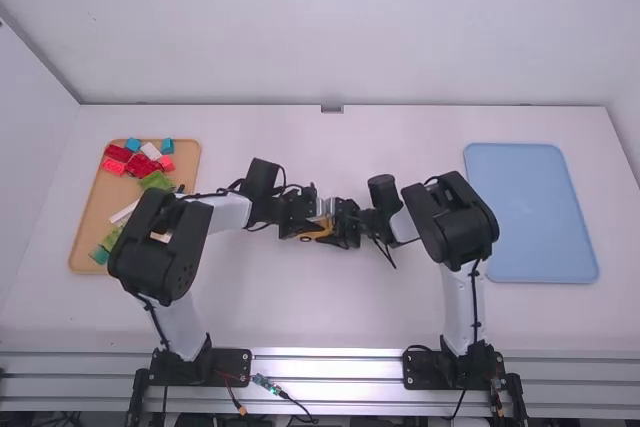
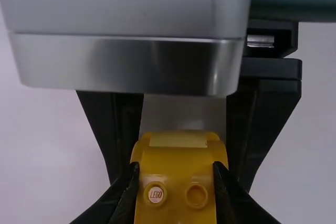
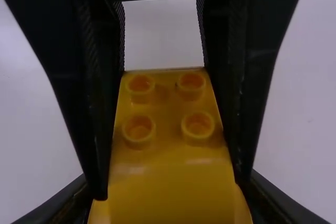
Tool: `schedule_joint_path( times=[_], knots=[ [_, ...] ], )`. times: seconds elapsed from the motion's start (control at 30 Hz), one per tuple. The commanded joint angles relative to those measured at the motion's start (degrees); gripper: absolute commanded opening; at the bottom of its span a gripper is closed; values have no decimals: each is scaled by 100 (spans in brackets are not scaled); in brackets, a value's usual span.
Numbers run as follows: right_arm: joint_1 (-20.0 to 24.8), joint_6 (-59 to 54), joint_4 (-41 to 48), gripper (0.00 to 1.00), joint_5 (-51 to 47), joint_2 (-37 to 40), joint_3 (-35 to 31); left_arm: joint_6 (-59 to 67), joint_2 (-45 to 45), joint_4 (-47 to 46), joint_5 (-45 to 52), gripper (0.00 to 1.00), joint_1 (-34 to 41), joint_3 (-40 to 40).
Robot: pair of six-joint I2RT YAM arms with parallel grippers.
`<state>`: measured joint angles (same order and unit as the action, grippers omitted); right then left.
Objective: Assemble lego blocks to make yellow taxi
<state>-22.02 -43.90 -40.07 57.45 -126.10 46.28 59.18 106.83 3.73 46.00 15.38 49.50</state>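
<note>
Facing each other mid-way across the bench [image 1: 330, 322], left gripper [image 1: 312, 224] and right gripper [image 1: 339, 225] both have jaws clamped on one yellow Lego piece [image 2: 176, 169].

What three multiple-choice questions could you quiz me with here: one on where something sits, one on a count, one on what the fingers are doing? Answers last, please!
1. In the high view, where is the blue tray?
A) Left side
B) Right side
C) Middle

2. How many round studs show on the yellow piece in the right wrist view?
A) Two
B) Six
C) Four

3. How are the left arm's fingers?
A) Closed on the yellow piece
B) Spread, with nothing between them
C) Closed on a red block

Answers:
1: B, it lies flat on the table beyond the right arm.
2: C, two rows of two show.
3: A, one finger presses each side of it.
</note>
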Motion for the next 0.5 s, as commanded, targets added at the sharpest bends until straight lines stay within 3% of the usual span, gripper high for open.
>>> schedule_joint_path(
  times=[0.0, 0.1, 0.27, 0.3, 0.33, 0.37, 0.4, 0.43, 0.47],
  knots=[
    [-9, 195, 0, 41, 98, -81, 133, 2, 238, -63, -450, 5, 37, -50],
    [-9, 192, 2, 41, 103, -81, 136, -26, 238, -26, -448, 23, 37, -55],
    [-9, 195, 4, 41, 103, -81, 133, -37, 236, -15, -448, 40, 37, -46],
    [-9, 192, 4, 41, 101, -81, 133, -35, 218, -4, -448, 65, 37, -48],
    [-9, 192, 4, 41, 103, -81, 133, -35, 205, -7, -450, 70, 37, -48],
    [-9, 192, 7, 41, 101, -81, 133, -44, 155, -17, -474, 84, 31, -48],
    [-9, 195, 7, 41, 101, -81, 133, -41, 146, -26, -472, 86, 28, -48],
    [-9, 195, 7, 41, 101, -81, 131, -46, 63, -44, -472, 99, 0, -48],
    [-9, 192, 9, 42, 101, -81, 129, -118, -35, -57, -472, 99, -50, -48]
  ],
)
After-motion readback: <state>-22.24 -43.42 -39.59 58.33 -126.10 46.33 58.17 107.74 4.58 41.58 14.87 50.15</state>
